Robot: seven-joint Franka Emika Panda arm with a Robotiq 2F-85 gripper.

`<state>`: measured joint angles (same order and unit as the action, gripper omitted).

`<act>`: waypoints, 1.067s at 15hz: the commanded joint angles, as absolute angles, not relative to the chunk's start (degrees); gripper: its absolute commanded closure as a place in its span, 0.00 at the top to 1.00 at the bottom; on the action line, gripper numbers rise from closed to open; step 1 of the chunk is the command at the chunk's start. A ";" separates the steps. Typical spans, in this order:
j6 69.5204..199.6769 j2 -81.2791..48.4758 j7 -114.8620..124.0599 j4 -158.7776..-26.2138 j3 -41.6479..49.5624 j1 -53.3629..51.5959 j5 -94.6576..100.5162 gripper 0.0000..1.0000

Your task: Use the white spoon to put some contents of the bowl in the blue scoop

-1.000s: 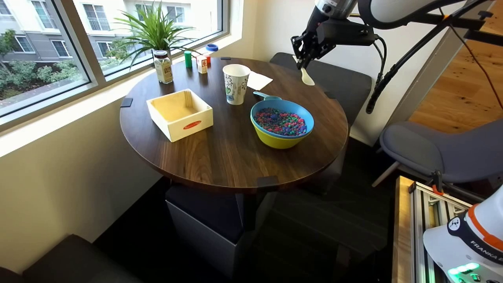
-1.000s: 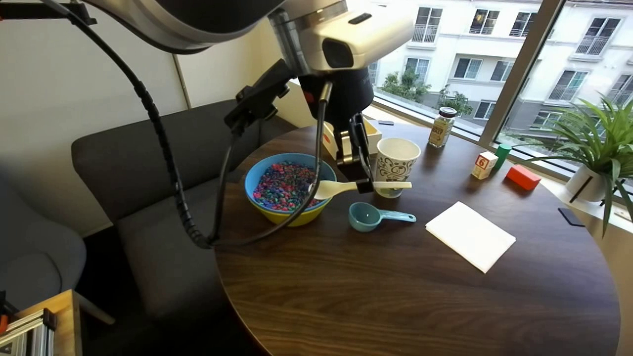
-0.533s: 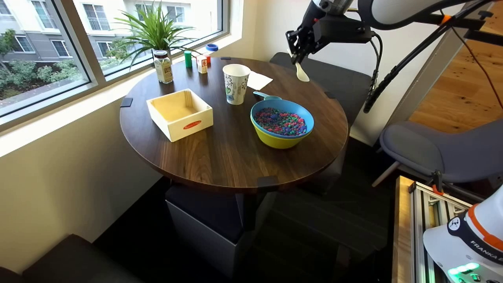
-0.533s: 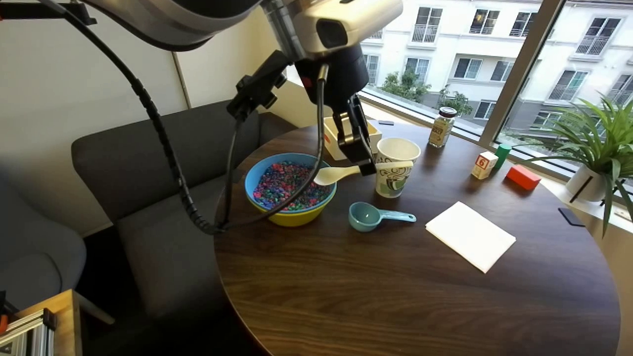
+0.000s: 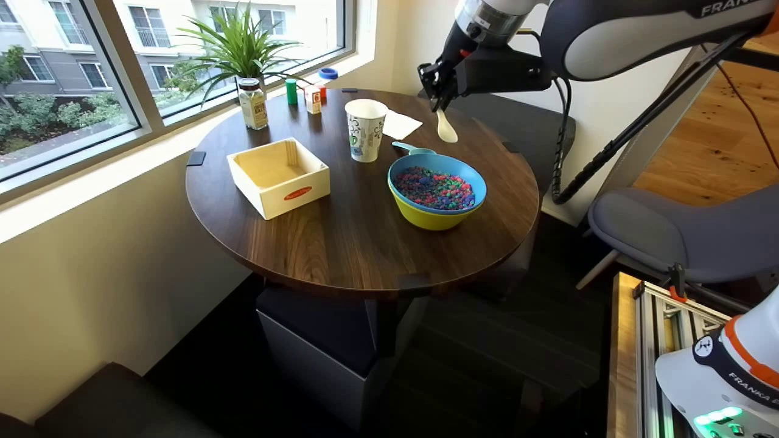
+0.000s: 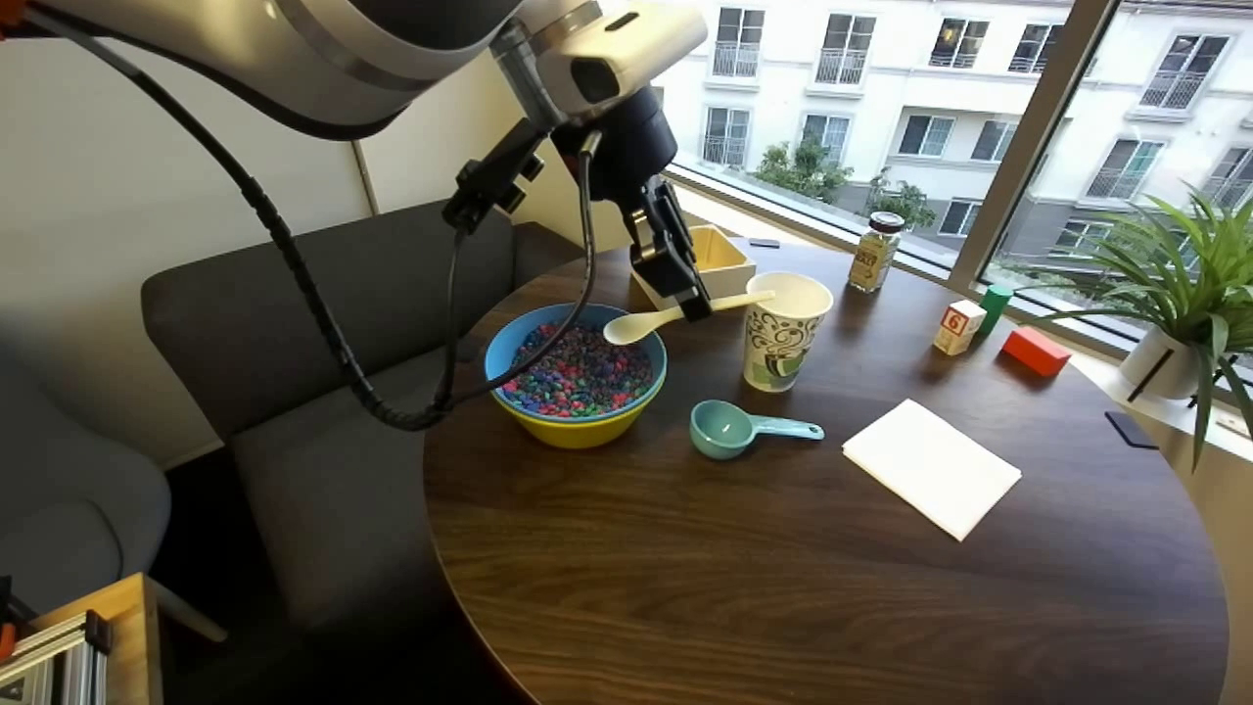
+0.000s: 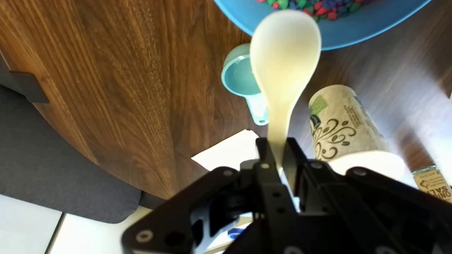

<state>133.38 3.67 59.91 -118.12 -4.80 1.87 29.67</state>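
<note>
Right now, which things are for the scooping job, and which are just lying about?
For the job: spoon, gripper holding it, bowl, colourful bits, blue scoop.
Just lying about: paper cup, wooden box, salt jar, white paper, number block, red block, green cylinder, plant.

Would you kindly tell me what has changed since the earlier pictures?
The black gripper, still clamped on the slender white spoon, has moved leftward in both exterior views; in an exterior view, the spoon's handle now slants up more steeply. The round yellow-green bowl with a blue inside, light-blue scoop and patterned white paper cup stayed put.
</note>
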 commanded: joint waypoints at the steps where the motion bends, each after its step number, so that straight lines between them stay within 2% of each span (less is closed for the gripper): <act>1: 133.09 0.69 64.81 -117.40 -5.36 0.10 33.62 0.03; 16: 124.79 -0.97 78.12 -118.88 -6.43 -6.15 49.70 0.03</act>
